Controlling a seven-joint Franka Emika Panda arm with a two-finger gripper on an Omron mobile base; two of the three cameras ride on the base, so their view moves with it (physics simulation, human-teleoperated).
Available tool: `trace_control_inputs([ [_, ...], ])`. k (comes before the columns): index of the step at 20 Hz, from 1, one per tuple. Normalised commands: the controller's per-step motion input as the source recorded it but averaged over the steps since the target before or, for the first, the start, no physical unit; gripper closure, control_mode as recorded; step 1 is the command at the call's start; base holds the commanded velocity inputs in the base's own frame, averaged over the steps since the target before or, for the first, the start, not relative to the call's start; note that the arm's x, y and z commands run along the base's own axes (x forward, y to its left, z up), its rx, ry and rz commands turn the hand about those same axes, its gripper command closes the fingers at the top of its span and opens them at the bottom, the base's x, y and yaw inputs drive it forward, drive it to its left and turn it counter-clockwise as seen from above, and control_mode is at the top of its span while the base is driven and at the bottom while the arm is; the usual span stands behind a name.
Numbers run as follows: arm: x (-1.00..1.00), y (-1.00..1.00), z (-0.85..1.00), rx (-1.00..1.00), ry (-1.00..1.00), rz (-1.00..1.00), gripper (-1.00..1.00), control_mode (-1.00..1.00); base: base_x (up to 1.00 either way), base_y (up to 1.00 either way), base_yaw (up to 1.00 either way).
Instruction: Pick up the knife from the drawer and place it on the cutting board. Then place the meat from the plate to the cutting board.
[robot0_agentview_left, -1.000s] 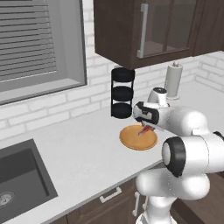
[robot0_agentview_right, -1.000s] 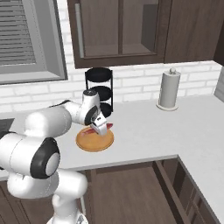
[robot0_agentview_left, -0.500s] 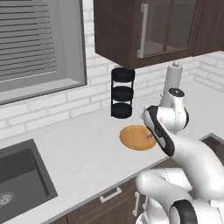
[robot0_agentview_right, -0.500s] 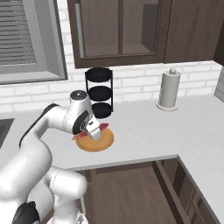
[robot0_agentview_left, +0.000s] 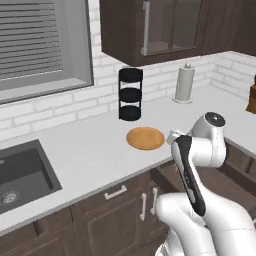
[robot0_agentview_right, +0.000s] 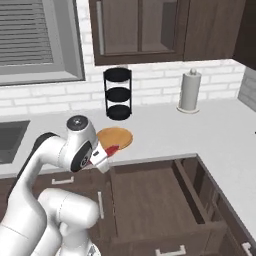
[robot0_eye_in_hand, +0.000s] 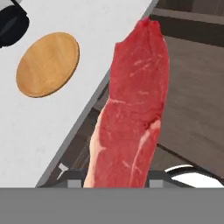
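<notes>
My gripper (robot0_agentview_right: 106, 153) is shut on the meat (robot0_eye_in_hand: 131, 109), a red-pink raw strip that also shows as a red tip (robot0_agentview_right: 111, 148) at the hand. It hangs just past the counter's front edge, above the left part of the open drawer (robot0_agentview_right: 145, 196), whose dark brown floor looks bare. The round orange-tan plate (robot0_agentview_left: 145, 138) lies empty on the white counter behind the hand, and appears in the hand view as the plate (robot0_eye_in_hand: 48, 64) at upper left. The knife and the cutting board are out of view.
A black three-tier rack (robot0_agentview_left: 130, 95) stands at the wall behind the plate. A paper towel roll (robot0_agentview_right: 189, 91) stands to the right of it. A sink (robot0_agentview_left: 20, 175) is sunk in the counter at far left. Upper cabinets (robot0_agentview_right: 145, 27) hang overhead.
The meat has come up off the plate and moved toward the counter's front edge, over the open drawer. The whole picture has shifted, so the base has moved too.
</notes>
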Motion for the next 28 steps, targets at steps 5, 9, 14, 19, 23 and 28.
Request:
trace_control_inputs([
  [5,0.0,0.0,0.0,0.0,0.0,0.0,1.0,1.0,-0.91,0.65,0.13],
  [9,0.0,0.0,0.0,0.0,0.0,0.0,1.0,1.0,-0.63,1.0,0.19],
  [14,0.0,0.0,0.0,0.0,0.0,0.0,1.0,1.0,-0.42,1.0,0.22],
  [19,0.0,0.0,0.0,0.0,0.0,0.0,1.0,1.0,-0.21,1.0,0.25],
  [23,0.0,0.0,0.0,0.0,0.0,0.0,1.0,1.0,-0.09,1.0,0.25],
  [28,0.0,0.0,0.0,0.0,0.0,0.0,1.0,1.0,0.01,1.0,0.23],
])
